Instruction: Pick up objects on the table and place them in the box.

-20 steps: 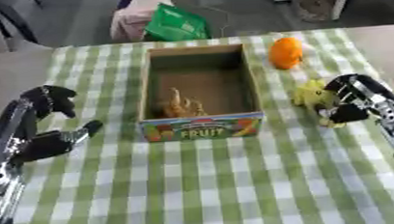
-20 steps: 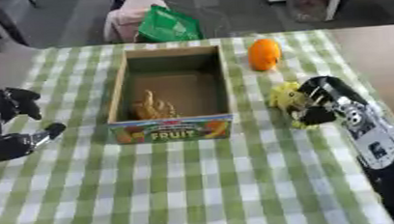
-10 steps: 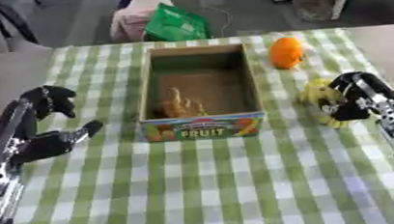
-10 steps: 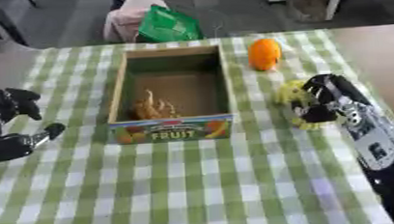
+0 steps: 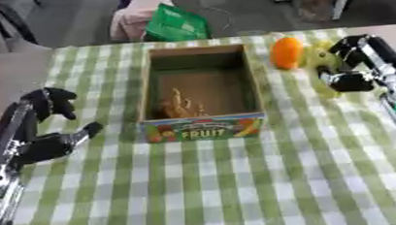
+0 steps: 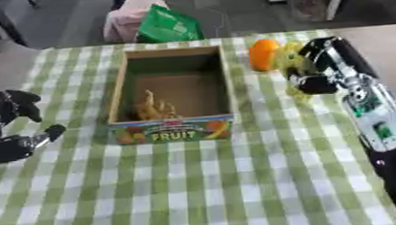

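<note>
**Right hand closing around the yellow object beside the box**

The black right hand (image 5: pixel 350 70) is curling its fingers around a lumpy yellow object (image 5: pixel 321 62), just beside a round orange fruit (image 5: pixel 286 52). The orange fruit is sitting right of the open cardboard box labelled FRUIT (image 5: pixel 204 128), which is holding a pale tan object (image 5: pixel 180 105). The left hand (image 5: pixel 49 139) is held above the green-and-white checked tablecloth (image 5: pixel 222 191), fingers relaxed and spread.
</note>
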You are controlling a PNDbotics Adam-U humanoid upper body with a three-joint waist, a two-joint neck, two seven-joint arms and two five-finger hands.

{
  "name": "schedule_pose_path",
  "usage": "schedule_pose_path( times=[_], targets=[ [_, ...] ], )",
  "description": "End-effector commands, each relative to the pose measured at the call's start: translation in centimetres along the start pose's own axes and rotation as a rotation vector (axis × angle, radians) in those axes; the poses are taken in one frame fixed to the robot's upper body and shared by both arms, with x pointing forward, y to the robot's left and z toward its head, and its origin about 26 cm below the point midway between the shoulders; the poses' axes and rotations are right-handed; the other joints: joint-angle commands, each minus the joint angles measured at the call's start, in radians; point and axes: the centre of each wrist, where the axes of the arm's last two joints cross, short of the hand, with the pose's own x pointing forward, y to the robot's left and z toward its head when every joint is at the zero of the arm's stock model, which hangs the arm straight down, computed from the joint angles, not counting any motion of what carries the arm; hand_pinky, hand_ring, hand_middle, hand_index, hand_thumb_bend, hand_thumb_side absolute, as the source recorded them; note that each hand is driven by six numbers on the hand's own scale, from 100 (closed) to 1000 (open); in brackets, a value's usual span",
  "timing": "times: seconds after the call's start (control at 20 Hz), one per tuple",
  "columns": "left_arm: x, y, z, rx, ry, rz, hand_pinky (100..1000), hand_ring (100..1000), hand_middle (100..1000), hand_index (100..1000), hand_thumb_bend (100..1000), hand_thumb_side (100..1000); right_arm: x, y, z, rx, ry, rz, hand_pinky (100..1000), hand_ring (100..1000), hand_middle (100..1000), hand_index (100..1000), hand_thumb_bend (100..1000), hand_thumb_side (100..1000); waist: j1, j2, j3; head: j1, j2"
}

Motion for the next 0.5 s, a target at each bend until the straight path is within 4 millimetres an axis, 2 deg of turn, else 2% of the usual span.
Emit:
schedule_pose_path(
  times=[0.05,0.15,0.25,0.5],
  targets=[
    [0.7,0.5,-0.2,0.000,-0.027,-0.016,697,492,465,652,651,100,1.5,-2.4,-1.2,-0.037,-0.051,0.062,556,429,345,416,209,100,0.001,-0.019,0.001,-0.005,0.003],
    [0.7,0.5,-0.2,-0.001,-0.028,-0.015,697,492,465,652,650,100,1.8,-2.4,-1.6,-0.038,-0.060,0.073,560,437,354,425,221,100,0.002,-0.020,0.003,-0.007,0.003],
    [0.9,0.2,-0.4,-0.005,-0.040,-0.006,698,492,465,653,649,100,3.3,-2.3,-3.2,-0.045,-0.077,0.091,560,440,356,429,221,100,0.007,-0.019,0.013,-0.014,0.001],
    [1.3,-0.1,-0.8,-0.015,-0.059,0.009,700,493,465,653,645,100,5.2,-0.2,-5.9,-0.052,-0.070,0.110,563,450,365,441,238,100,0.015,-0.015,0.033,-0.031,-0.006]
  ],
)
